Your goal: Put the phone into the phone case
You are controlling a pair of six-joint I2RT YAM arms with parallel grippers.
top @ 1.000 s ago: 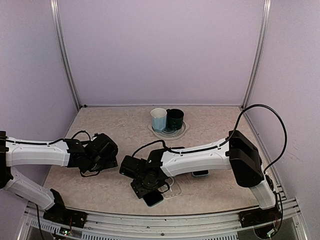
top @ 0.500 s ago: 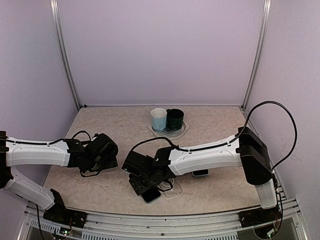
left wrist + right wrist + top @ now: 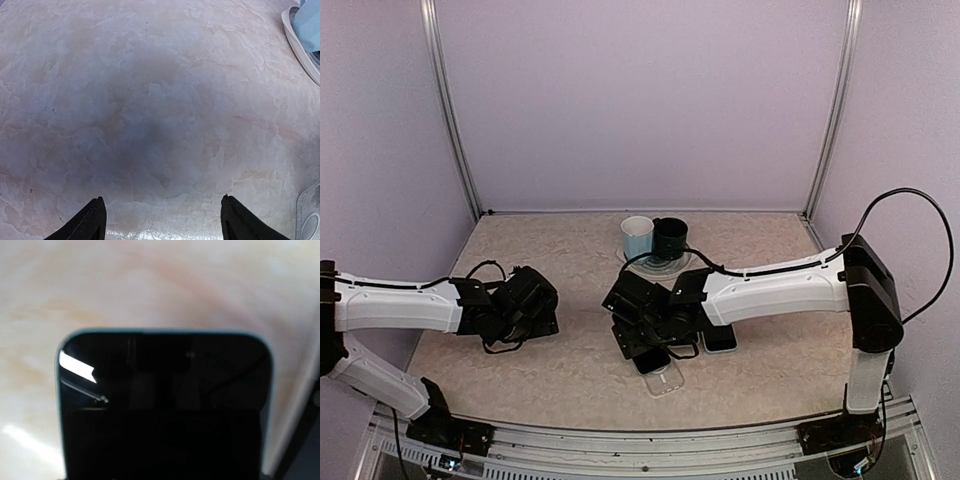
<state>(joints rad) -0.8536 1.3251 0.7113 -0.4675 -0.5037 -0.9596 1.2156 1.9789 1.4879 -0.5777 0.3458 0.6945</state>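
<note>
right gripper [image 3: 643, 345] grips phone [image 3: 165, 410] | screen dark | phone case [image 3: 667, 379] clear

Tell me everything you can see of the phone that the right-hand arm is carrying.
The phone is a flat slab with a glossy black screen, dark and mirroring lights, framed by a thin pale blue-green rim with rounded corners. It appears gripped in the right claw, screen up, low over the marbled table beside the clear phone case. Whether it touches the case cannot be told.
</note>
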